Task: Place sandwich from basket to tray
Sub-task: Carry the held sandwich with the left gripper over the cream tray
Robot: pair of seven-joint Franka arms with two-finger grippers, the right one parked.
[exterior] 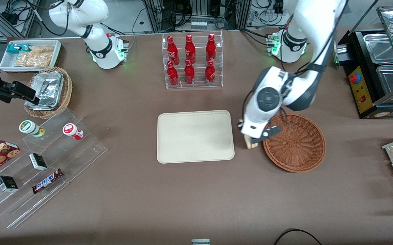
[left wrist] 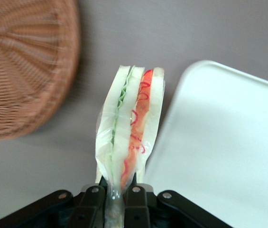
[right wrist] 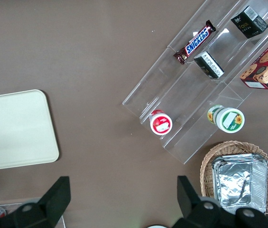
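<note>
My left gripper (exterior: pixel 252 140) hangs above the strip of table between the basket (exterior: pixel 295 143) and the tray (exterior: pixel 195 136). It is shut on the sandwich (left wrist: pixel 130 128), a wrapped pale wedge with red, orange and green filling. From the front, only a corner of the sandwich (exterior: pixel 252 144) shows under the gripper. In the left wrist view my gripper (left wrist: pixel 116 199) pinches the wrapper's end, with the reddish-brown basket (left wrist: pixel 20 66) to one side and the cream tray (left wrist: pixel 228 147) to the other. The basket holds nothing that I can see.
A clear rack of red bottles (exterior: pixel 192 61) stands farther from the front camera than the tray. Toward the parked arm's end lie a tan basket with a foil container (exterior: pixel 48 89), a white bin of snacks (exterior: pixel 31 55) and clear steps with snacks (exterior: pixel 40 166). A black warmer (exterior: pixel 380 68) sits at the working arm's end.
</note>
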